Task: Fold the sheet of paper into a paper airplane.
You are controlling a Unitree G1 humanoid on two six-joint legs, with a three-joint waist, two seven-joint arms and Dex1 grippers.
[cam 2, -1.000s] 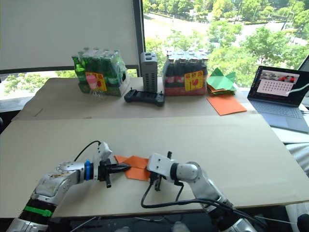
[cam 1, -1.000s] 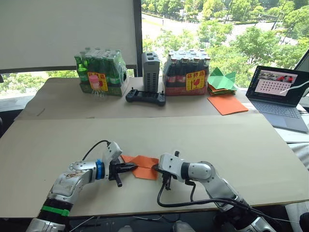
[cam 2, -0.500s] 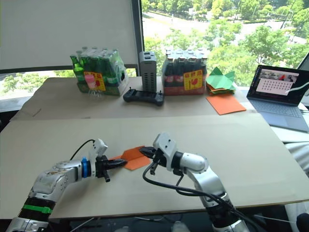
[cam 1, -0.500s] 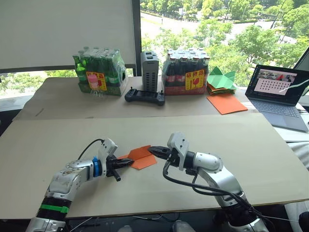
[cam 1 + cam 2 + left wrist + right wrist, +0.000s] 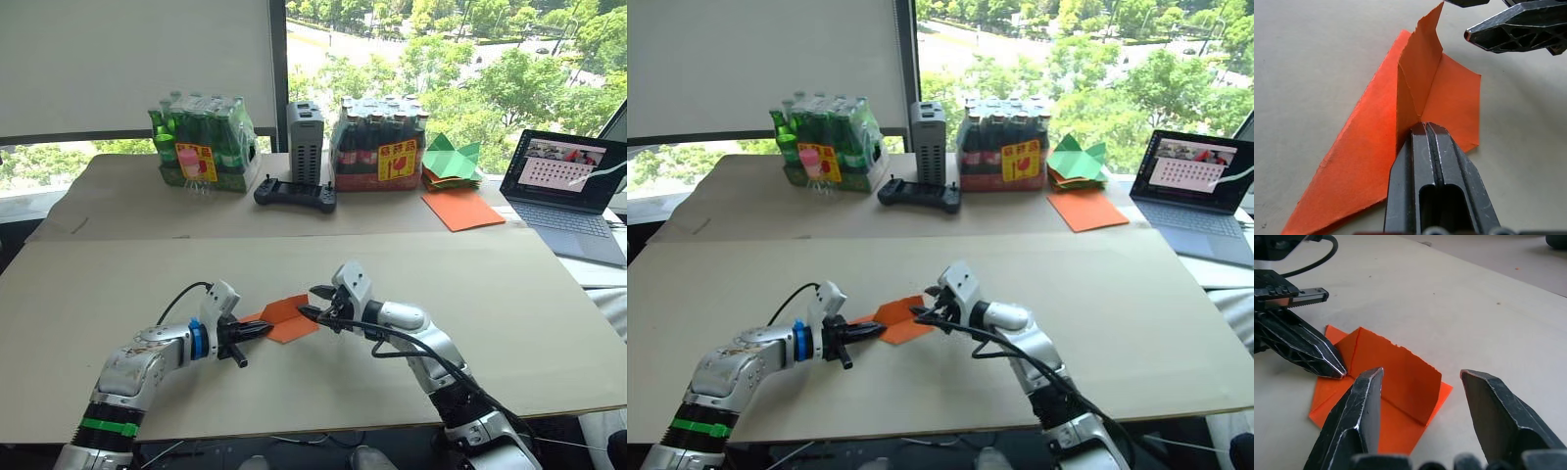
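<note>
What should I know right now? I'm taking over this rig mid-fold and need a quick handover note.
Left gripper: shut on the sheet of paper, pinning it at the base of a raised flap.
Right gripper: open, at the paper's other end, one finger on each side of the raised flap, holding nothing.
Paper: on the near table, partly folded, with one pointed end and a flap standing up along a crease.
Done: first creases.
Left: press that flap flat, then the remaining folds; it is not yet an airplane.
</note>
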